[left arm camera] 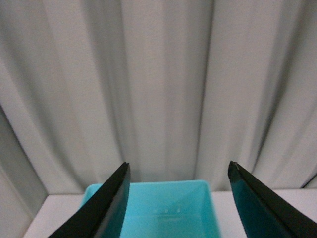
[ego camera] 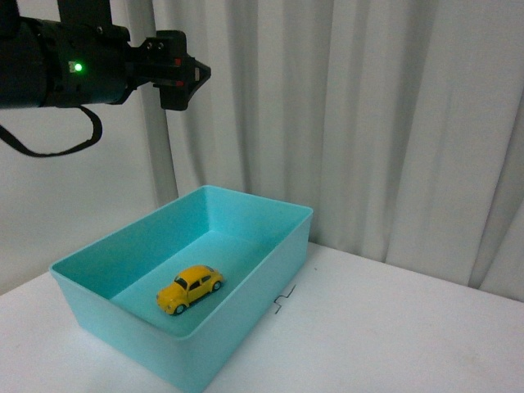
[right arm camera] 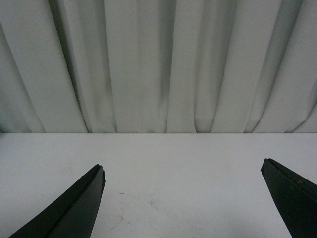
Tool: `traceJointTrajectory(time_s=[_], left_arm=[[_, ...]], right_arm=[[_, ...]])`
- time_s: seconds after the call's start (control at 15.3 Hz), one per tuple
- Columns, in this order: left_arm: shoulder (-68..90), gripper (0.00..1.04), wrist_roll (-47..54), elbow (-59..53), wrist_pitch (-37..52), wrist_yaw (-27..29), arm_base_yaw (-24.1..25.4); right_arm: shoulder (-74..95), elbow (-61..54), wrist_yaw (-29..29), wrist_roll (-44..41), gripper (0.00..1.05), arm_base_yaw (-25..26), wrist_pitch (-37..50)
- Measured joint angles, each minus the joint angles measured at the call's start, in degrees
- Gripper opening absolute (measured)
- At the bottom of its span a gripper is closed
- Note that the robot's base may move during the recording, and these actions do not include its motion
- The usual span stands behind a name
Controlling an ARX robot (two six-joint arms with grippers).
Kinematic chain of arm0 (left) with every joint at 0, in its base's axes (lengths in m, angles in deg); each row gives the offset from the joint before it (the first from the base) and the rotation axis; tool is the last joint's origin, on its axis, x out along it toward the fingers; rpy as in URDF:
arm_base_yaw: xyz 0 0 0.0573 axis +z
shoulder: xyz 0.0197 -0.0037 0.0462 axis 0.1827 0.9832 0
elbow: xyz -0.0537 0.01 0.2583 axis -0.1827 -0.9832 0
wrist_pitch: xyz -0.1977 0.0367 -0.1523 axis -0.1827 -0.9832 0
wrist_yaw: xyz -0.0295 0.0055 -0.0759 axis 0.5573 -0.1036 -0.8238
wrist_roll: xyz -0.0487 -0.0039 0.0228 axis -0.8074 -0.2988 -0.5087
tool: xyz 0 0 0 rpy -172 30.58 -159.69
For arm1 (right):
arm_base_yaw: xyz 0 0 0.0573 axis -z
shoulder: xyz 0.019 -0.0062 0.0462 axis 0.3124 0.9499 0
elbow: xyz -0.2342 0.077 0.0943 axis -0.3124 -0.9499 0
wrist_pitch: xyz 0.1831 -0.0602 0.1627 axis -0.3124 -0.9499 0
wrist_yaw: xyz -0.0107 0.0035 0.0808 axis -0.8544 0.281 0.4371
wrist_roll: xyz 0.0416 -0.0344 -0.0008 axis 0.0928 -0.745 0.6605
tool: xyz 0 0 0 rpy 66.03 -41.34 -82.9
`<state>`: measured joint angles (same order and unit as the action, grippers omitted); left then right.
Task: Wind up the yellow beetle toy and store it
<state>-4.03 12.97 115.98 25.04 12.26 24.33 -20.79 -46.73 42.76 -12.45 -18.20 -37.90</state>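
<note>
Closest to the lens, the left arm [ego camera: 57, 65] fills the 10 o'clock corner of the front view, cut off by the picture's edge, with a green light [ego camera: 78, 67] lit and a black cable [ego camera: 57, 147] looping beneath it. The left gripper [ego camera: 190, 78] points toward 3 o'clock; its spread is hard to read from there, but its own wrist camera shows the two black fingers [left arm camera: 106, 208] set wide apart with nothing between them. That camera catches only the far part of the teal bin [left arm camera: 163, 206], the rest being cut off or covered by the fingers.

The yellow beetle toy [ego camera: 190, 288] sits on its wheels on the bin's floor, at 6 o'clock from the left gripper and well apart from it. Neither wrist camera shows it. Which end is its nose is hard to tell.

A small dark squiggle [ego camera: 283, 300] lies on the white table [ego camera: 393, 327] at 3 o'clock from the toy, just outside the bin [ego camera: 139, 344]; what it is I cannot tell. Pale pleated curtains [ego camera: 368, 123] close off the back.

The right gripper [right arm camera: 183, 165] appears only in its own wrist camera, spread wide over bare tabletop.
</note>
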Motion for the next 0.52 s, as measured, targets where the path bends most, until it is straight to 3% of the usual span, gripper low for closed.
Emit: traceJointTrajectory(time_s=[0.07, 0.13, 0.33, 0.52], left_arm=[[-8.3, 0.16, -3.4, -17.4, 8.1, 5.0, -4.5], [-15.7, 0.02, -3.8, -23.7, 8.3, 7.1, -7.6], [-22.0, 0.02, -3.8, -28.4, 6.4, 9.3, -9.1], [-28.9, 0.02, -3.9, -31.8, 2.6, 13.2, -14.2]], right_arm=[[0.0, 0.0, 0.0, 0.0, 0.98, 0.0, 0.0], [0.0, 0.0, -0.1, 0.0, 0.98, 0.0, 0.0], [0.0, 0.0, 0.0, 0.0, 0.98, 0.0, 0.0], [0.0, 0.0, 0.0, 0.0, 0.98, 0.0, 0.0]])
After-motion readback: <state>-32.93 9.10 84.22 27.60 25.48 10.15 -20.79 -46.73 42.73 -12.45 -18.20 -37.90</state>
